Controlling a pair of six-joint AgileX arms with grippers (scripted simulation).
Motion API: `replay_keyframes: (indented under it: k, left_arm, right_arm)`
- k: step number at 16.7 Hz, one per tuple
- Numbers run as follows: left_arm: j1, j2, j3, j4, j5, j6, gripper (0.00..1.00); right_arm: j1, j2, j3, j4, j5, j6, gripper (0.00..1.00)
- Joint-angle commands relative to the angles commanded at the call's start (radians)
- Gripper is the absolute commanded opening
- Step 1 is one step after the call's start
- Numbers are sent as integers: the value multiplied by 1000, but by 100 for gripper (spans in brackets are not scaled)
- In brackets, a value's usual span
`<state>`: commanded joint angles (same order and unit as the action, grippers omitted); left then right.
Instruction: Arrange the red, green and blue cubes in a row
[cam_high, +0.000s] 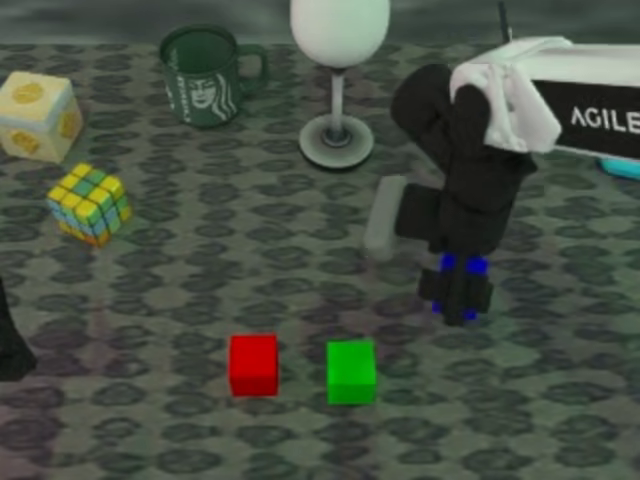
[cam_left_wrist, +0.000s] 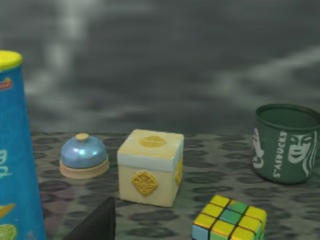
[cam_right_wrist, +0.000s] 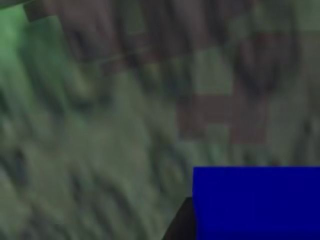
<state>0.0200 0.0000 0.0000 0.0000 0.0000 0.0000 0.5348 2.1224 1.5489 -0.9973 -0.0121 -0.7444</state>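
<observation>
Closest to the lens, the blue cube (cam_right_wrist: 255, 202) is clamped in the right gripper (cam_high: 457, 292) at four o'clock. Red cube (cam_high: 253, 364) and green cube (cam_high: 351, 371) are set at six o'clock, a slot being left beside green. The left arm is parked at nine.

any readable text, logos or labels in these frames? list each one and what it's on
"AGILE", cut off by the picture's edge: white casing of the right arm.
"STARBUCKS", running up the side beside a siren logo: green mug; too small to read in the top view.
Red lettering near the top of the blue can: too cut off to read.
Cream cube: yellow round ornaments only, no text.
No other text.
</observation>
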Motion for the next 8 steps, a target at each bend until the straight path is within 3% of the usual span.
replay_keyframes:
  k: [8]
  left_arm:
    - [0, 0, 0, 0, 0, 0, 100]
  right_arm:
    - [1, -43, 50, -81, 0, -1, 0]
